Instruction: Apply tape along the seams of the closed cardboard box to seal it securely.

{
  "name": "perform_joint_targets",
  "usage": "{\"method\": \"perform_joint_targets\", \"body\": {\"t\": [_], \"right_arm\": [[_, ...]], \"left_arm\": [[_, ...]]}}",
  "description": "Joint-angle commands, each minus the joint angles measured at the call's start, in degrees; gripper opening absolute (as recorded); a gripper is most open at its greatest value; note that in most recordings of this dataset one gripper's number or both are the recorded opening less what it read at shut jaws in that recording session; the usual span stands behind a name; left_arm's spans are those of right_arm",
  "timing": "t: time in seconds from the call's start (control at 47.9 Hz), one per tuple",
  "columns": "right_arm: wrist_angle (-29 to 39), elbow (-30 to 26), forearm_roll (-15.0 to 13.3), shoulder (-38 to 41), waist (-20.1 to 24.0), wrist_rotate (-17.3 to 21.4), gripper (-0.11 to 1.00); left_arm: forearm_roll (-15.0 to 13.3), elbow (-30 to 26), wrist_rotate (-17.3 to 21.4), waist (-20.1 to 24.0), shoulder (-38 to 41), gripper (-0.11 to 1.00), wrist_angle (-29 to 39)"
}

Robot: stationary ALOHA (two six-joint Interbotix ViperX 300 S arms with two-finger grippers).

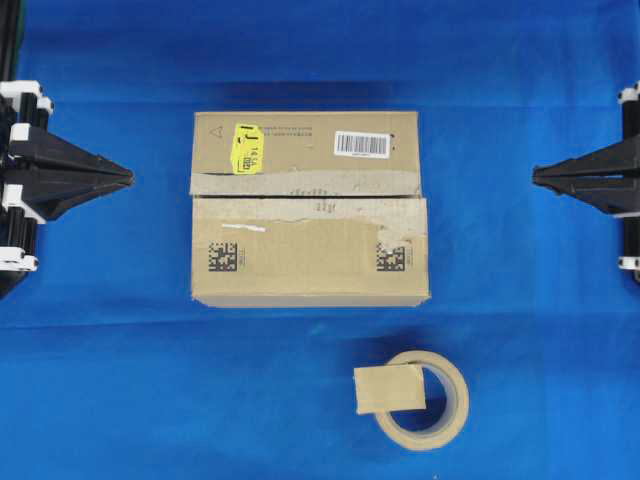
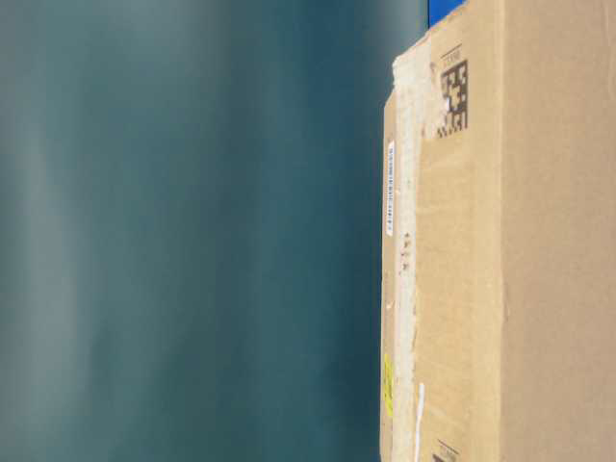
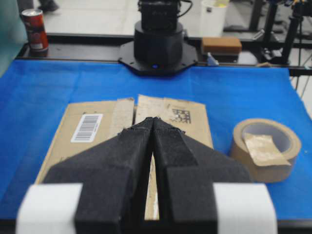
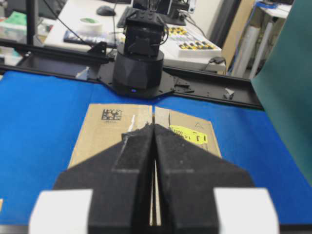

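**Box waits, both arms parked**

Nearest, the tape [image 1: 389, 389] lies on the tape roll [image 1: 425, 400]. Beyond sits the cardboard box [image 1: 309, 208], its seam [image 1: 305, 196] running left-right. Left gripper [image 1: 128, 177] and right gripper [image 1: 537, 177] flank it, fingers pressed together, holding nothing.

A yellow sticker [image 1: 247, 148] on the cardboard box [image 1: 309, 208] reads "14" beside handwritten marks; the white barcode label's [image 1: 361, 144] digits are illegible.

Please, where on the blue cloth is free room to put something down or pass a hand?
Free: between the left gripper and the cardboard box; between box and right gripper; the near-left cloth beside the tape roll. Crowded: the roll itself, where the tape lies.
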Motion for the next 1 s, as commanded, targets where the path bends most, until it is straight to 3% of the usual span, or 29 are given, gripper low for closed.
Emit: {"method": "perform_joint_targets", "body": {"t": [0.0, 0.188, 0.313, 0.397, 0.606, 0.731, 0.877, 0.982], "right_arm": [[-0.44, -1.93, 0.0, 0.18, 0.0, 0.26, 0.0], [-0.62, -2.29, 0.26, 0.26, 0.0, 0.44, 0.0], [-0.7, -2.55, 1.23, 0.26, 0.0, 0.53, 0.0], [-0.7, -2.72, 1.67, 0.26, 0.0, 0.53, 0.0], [-2.11, -2.72, 1.85, 0.53, 0.0, 0.53, 0.0], [-2.72, -2.64, 1.85, 1.05, 0.0, 0.53, 0.0], [-3.52, -2.72, 1.85, 1.85, 0.0, 0.44, 0.0], [-3.96, -2.64, 1.67, 2.29, 0.0, 0.35, 0.0]], "left_arm": [[-0.09, -0.97, 3.08, -0.44, 0.88, 0.0, -0.09], [-0.62, -2.11, 13.18, -6.68, 1.67, 0.0, -0.97], [-0.18, -3.52, 14.59, -11.51, 5.19, 0.0, -4.31], [-0.09, -4.22, 18.02, -13.36, 9.4, 0.0, -7.29], [-0.44, -8.7, 37.62, -17.84, 23.29, 0.0, -15.12], [-0.53, -13.27, 46.76, -19.86, 31.99, 0.01, -14.15], [-0.79, -19.86, 54.67, -21.62, 42.01, 0.24, -7.38], [-0.79, -24.26, 58.97, -22.24, 48.16, 0.58, -3.78]]}}
